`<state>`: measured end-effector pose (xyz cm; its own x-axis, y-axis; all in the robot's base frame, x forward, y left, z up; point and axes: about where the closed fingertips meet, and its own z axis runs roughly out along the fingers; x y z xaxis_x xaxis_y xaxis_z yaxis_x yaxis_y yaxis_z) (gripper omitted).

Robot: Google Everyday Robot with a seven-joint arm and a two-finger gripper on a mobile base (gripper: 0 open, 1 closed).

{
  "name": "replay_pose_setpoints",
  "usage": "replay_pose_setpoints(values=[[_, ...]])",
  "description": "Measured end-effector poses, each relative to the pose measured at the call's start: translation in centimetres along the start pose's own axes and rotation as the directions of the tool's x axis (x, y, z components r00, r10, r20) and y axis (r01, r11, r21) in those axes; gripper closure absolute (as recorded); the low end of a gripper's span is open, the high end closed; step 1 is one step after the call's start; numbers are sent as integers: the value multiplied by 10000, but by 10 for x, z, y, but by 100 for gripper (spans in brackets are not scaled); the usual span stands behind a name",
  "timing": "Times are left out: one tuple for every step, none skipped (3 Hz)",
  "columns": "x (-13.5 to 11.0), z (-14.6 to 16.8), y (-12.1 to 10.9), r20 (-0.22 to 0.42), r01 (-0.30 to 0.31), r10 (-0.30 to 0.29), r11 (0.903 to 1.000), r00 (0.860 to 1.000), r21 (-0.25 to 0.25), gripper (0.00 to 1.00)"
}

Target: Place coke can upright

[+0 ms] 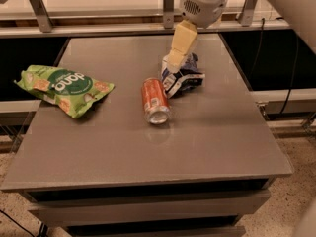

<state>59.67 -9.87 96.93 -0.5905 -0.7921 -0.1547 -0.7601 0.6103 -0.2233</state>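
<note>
The coke can (155, 101) lies on its side near the middle of the grey table (123, 147), silver top toward me. My gripper (178, 48) hangs from the white arm above the far middle of the table. It is over the blue-and-white snack bag (181, 76), just behind and to the right of the can. It holds nothing that I can see.
A green chip bag (64, 88) lies at the table's left edge. The blue-and-white bag touches the can's right side. Metal rails and posts (169, 4) run behind the table. The table's front edge has drawers below it.
</note>
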Motion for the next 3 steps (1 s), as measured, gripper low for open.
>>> replay_pose_setpoints(values=[[-39,7,5,-297,-1258,1267,9916,9915,285,0],[-54,7,7,99,-2048,2046,9783,9788,323,0],[-61,8,6,320,-2000,1989,9791,9795,365,0]])
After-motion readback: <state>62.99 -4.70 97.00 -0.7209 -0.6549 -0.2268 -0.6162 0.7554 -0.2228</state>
